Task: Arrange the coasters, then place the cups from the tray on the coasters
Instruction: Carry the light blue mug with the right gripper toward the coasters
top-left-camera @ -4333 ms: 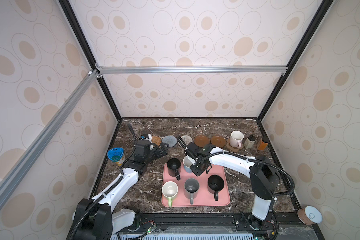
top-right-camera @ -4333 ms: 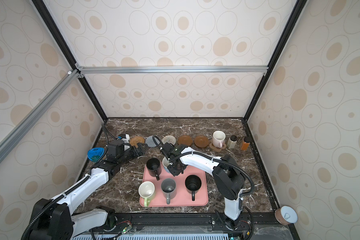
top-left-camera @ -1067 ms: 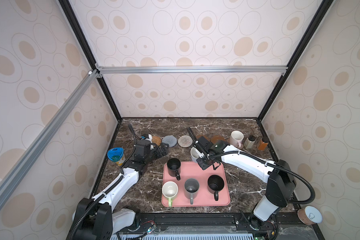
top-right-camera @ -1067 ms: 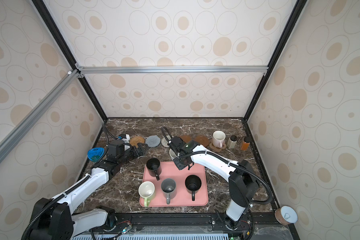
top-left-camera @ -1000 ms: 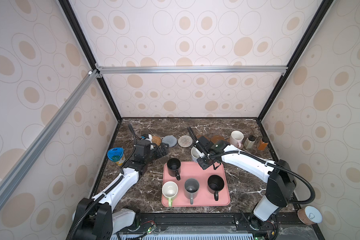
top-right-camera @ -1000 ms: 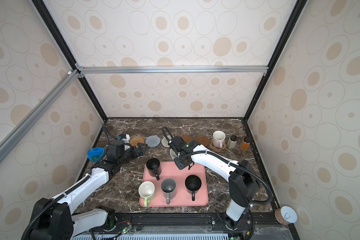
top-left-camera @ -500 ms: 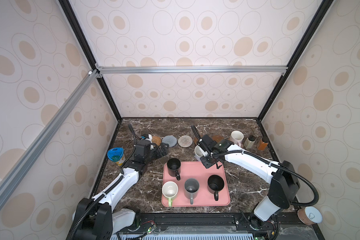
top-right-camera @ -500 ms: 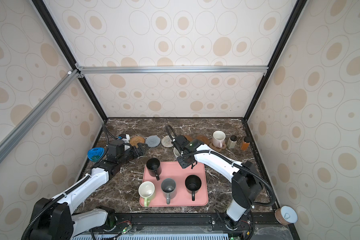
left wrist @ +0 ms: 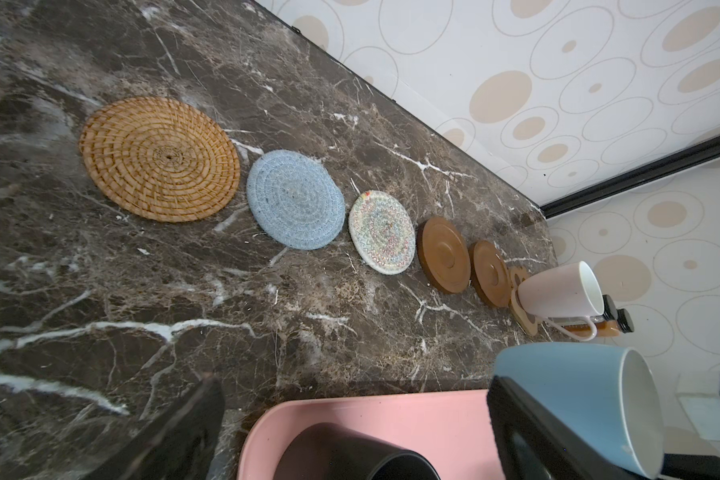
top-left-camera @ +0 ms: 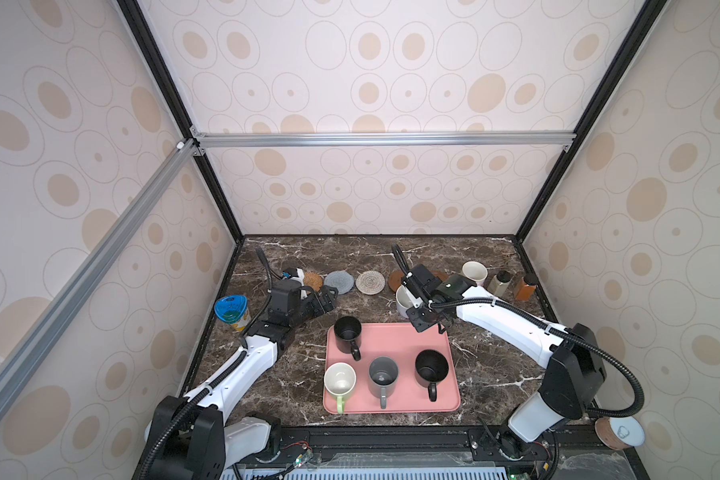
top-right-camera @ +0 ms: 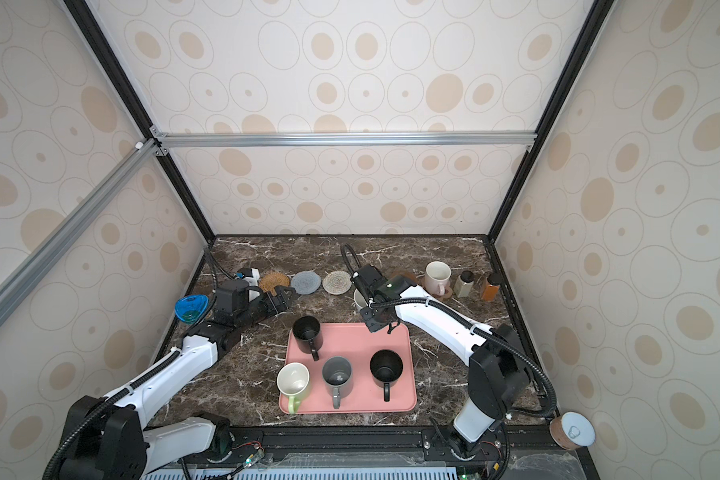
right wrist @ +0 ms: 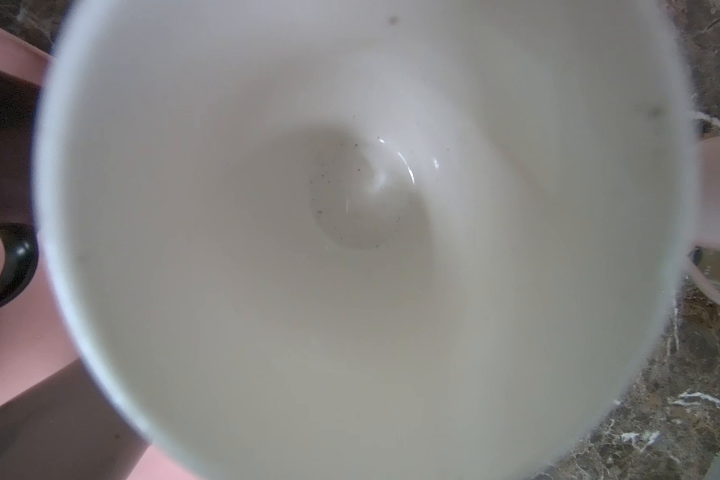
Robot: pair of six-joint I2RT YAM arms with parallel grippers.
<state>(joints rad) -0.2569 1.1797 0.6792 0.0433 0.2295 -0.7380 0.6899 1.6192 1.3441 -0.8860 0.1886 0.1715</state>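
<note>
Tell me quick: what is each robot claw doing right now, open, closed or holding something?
Left gripper: open, holding nothing.
Right gripper: closed on the light blue mug.

The left arm (top-left-camera: 252, 361) and right arm (top-left-camera: 512, 320) have glossy white link shells between bulky matte-black joint housings. A ribbed black cable hose (top-left-camera: 626, 399) loops off each shoulder, and another arcs up behind each wrist. The left gripper (top-left-camera: 330, 300) is black and blocky. Behind the right wrist, a tiny green light (top-right-camera: 388, 285) glows.
</note>
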